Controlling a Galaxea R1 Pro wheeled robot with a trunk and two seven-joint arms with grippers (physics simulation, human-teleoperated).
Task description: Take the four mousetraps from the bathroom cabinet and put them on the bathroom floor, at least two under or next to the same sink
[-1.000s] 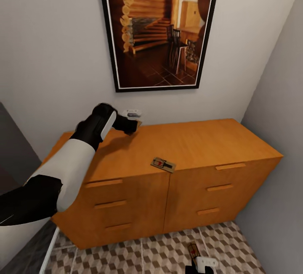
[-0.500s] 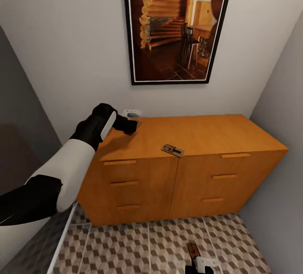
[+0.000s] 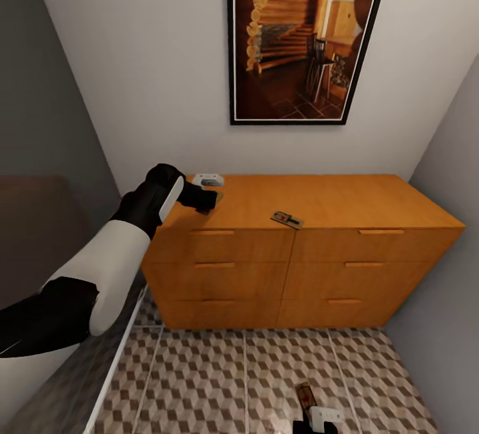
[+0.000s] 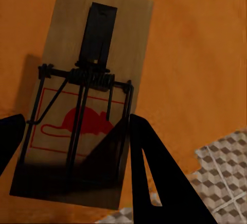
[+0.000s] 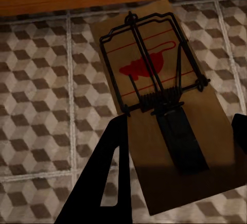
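Cabinet: the cabinet [image 3: 299, 267] fills the middle of the head view, its back against the pale wall and its right end against the grey side wall at the right edge.
Open room: the floor [image 3: 233, 381] lies bare in front of the drawers, across the lower frame; a pale strip edges it at lower left.
Wall: a framed picture [image 3: 306, 38] hangs above the cabinet, top centre.
Free trap: one trap [image 3: 287, 219] lies near the top's front edge, centre frame, well apart from both grippers.
Left arm: stretched from lower left up to the top's left end.
Left gripper: the left gripper [image 3: 207, 202] is clamped on a trap [image 4: 85, 100] over the orange top, a finger [image 4: 154, 177] at each long edge.
Right gripper: the right gripper [image 3: 313, 414], bottom edge right of centre, is clamped on a trap [image 5: 159, 105] above the tiles.
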